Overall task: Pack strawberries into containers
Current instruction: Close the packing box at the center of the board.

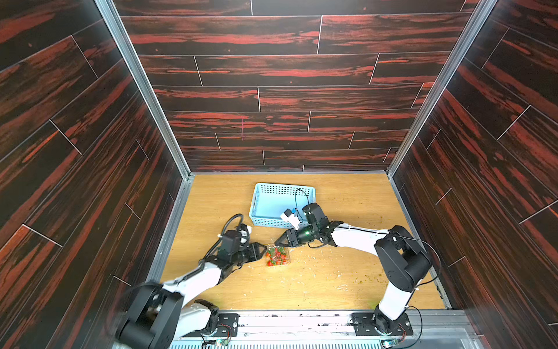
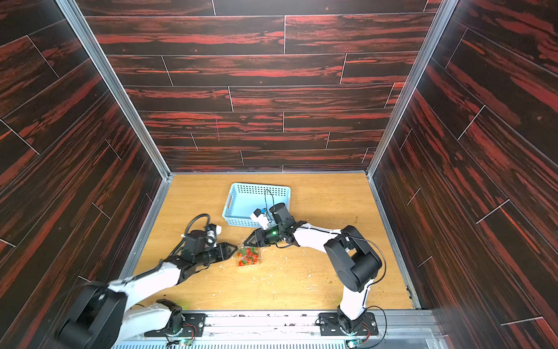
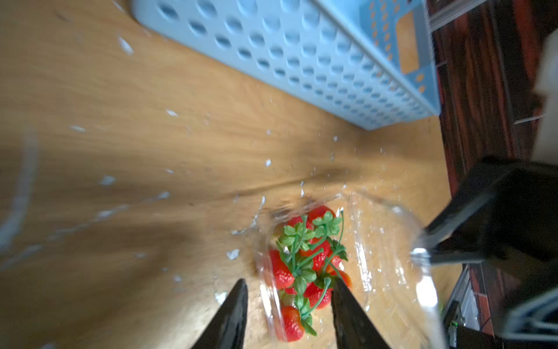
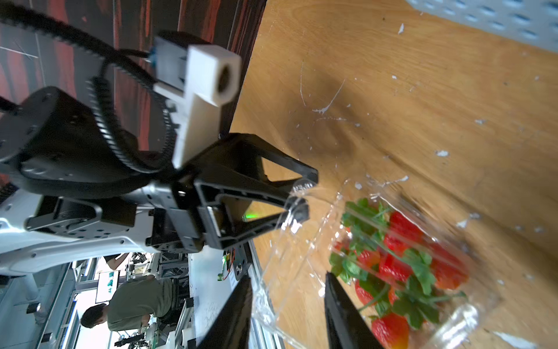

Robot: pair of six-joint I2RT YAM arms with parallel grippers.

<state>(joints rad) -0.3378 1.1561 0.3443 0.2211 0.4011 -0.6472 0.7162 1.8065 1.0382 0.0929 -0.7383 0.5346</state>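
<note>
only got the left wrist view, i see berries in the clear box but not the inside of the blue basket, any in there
observer: None show in the basket in both top views, though the right arm hides its near corner.
operator: what's the right gripper doing
observer: The right wrist view shows the right gripper with jaws apart and the lid of the clear box between them.
operator: and my own jaws, on the lid or not
observer: In that view a lid corner sits between the jaw tips of the left gripper; clamped or not, I cannot tell.
</note>
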